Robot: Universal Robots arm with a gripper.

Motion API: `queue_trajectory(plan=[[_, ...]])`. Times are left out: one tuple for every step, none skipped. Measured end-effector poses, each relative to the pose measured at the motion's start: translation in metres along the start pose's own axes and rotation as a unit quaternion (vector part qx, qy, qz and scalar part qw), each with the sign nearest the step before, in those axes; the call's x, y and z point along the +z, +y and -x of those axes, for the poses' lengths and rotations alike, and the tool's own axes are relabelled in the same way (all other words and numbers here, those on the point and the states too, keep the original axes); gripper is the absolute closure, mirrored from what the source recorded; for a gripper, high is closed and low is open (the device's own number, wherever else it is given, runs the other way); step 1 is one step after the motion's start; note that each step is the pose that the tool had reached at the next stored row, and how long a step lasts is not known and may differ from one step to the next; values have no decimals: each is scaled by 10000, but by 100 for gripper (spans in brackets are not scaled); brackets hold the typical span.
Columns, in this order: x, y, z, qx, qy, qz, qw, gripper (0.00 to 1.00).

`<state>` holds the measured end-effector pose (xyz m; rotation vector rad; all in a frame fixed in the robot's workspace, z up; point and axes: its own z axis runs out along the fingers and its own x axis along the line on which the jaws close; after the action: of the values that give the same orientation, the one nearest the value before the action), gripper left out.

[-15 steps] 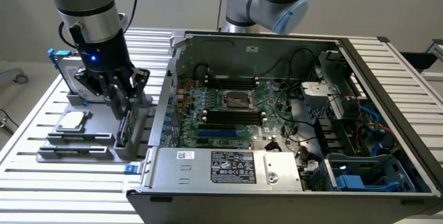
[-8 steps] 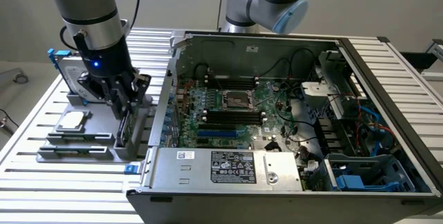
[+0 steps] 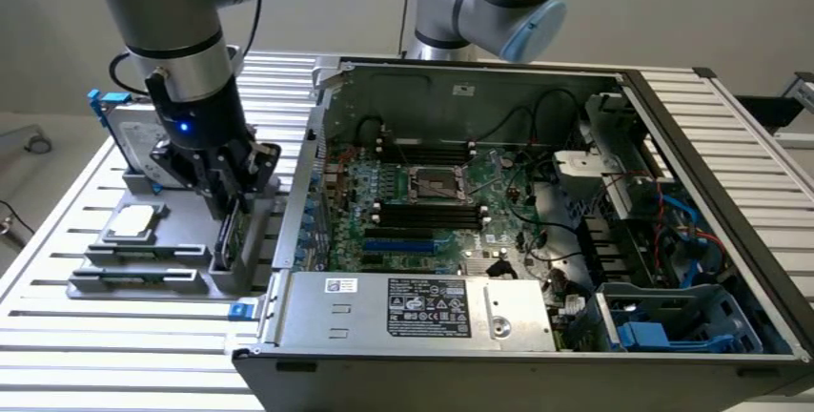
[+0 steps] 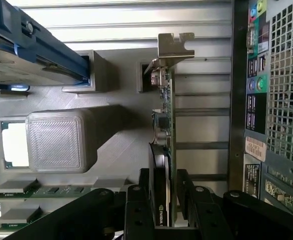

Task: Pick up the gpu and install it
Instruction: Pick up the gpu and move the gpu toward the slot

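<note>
A wide table (image 3: 763, 135) of metal slats carries everything. On it, towards the exterior view's right, lies a big open computer case (image 3: 381, 78), and inside it I see a green motherboard (image 3: 433, 202) and, at the near edge, a grey power supply (image 3: 420, 307) with labels. The robot arm (image 3: 166, 11) comes down from above at the exterior view's left, and a second arm (image 3: 490, 2) stands behind the case. Beside the case, on the exterior view's left, a grey plastic holder (image 3: 140, 278) sits on the table. At its far end a silver hard drive (image 3: 128, 131) with a blue frame stands upright. The gpu (image 3: 228, 240) stands on its edge in a slot of this holder, on the side nearest the case. In the wrist view its green board and black cooler are seen edge-on, with the thin silver bracket (image 4: 174, 45) at the far end. The hand (image 3: 227, 183) is lowered over the gpu, and its black fingers (image 4: 136, 200) stand wide, one on each side of the card, with a small gap visible on one side. A square silver processor chip (image 3: 136, 221) lies flat in the holder, and two memory modules (image 3: 140, 253) stand on edge in it.
</note>
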<state>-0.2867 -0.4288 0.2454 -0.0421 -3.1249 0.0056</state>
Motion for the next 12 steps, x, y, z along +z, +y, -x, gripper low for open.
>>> queue_trajectory(plan=[[4, 1, 0, 0, 0, 6, 10000, 64], [6, 3, 0, 0, 0, 8, 10000, 64], [8, 6, 0, 0, 0, 10, 10000, 64], [8, 7, -1, 0, 1, 12, 10000, 64], [10, 7, -1, 0, 1, 20, 10000, 64], [13, 7, -1, 0, 1, 36, 10000, 64], [17, 8, -1, 0, 1, 53, 10000, 64], [22, 10, -1, 0, 1, 70, 10000, 64], [27, 10, -1, -1, 2, 88, 10000, 64], [32, 10, -1, -1, 3, 108, 9999, 64], [36, 10, -1, -2, 4, 128, 9999, 64], [41, 11, -1, -2, 4, 144, 9999, 64]])
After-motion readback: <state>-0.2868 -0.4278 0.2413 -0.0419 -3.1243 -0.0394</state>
